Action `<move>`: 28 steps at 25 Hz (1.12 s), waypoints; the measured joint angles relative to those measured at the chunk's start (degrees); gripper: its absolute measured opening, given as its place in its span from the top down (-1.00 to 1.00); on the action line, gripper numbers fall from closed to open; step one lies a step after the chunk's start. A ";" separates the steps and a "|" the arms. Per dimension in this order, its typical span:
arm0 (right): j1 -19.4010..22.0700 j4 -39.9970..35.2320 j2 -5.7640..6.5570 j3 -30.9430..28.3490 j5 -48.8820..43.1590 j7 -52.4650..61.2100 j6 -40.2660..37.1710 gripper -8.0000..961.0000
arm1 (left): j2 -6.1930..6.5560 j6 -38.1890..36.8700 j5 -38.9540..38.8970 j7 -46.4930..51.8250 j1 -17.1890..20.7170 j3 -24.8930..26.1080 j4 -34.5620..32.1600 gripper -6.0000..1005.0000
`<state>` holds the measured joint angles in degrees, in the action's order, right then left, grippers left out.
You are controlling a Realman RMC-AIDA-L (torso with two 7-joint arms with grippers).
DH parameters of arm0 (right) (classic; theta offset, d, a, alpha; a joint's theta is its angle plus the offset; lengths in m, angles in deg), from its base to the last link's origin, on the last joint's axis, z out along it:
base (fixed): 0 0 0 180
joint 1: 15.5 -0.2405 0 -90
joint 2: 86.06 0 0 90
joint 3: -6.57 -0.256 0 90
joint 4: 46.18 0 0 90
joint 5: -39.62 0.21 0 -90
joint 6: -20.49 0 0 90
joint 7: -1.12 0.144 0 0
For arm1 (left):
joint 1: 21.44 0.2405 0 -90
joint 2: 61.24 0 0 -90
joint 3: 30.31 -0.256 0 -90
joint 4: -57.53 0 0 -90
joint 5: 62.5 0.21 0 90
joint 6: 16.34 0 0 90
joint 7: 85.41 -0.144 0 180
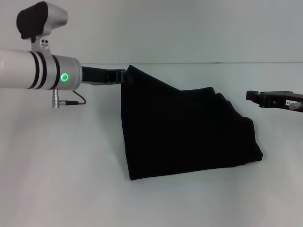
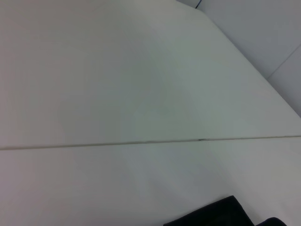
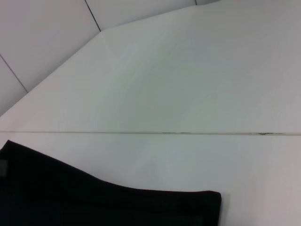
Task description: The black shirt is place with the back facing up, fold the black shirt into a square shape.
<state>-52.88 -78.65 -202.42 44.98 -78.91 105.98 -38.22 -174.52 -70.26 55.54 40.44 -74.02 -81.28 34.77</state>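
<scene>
Your left hand [image 1: 119,75] is closed on a lifted corner of the black shirt [image 1: 189,135], which hangs from it to the bench [image 1: 61,179], the shut right hand [image 1: 253,97] waits beyond; a weak pinch could drop the fold crooked.

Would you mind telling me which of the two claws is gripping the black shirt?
The left claw: it pinches the lifted corner of the black shirt, whereas the right claw hangs clear beside it.
</scene>
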 joint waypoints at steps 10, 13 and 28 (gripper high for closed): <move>0.24 -0.07 -0.25 -0.13 0.17 -0.27 -0.90 0.95 | 0.01 -0.66 0.10 -0.08 -2.72 -0.06 -0.63 0.67; 0.26 -0.07 -0.30 -0.16 0.20 -0.27 -1.02 0.95 | 0.00 -0.65 0.33 -0.08 -3.31 -0.09 -0.63 0.66; -0.20 -0.04 -0.37 0.32 0.24 -0.27 -1.24 0.90 | -1.03 3.59 0.70 -6.08 -2.72 -0.15 -1.31 0.62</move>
<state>-53.09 -78.69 -202.79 45.30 -78.67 105.71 -39.46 -175.55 -66.66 56.24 34.36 -76.74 -81.43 33.46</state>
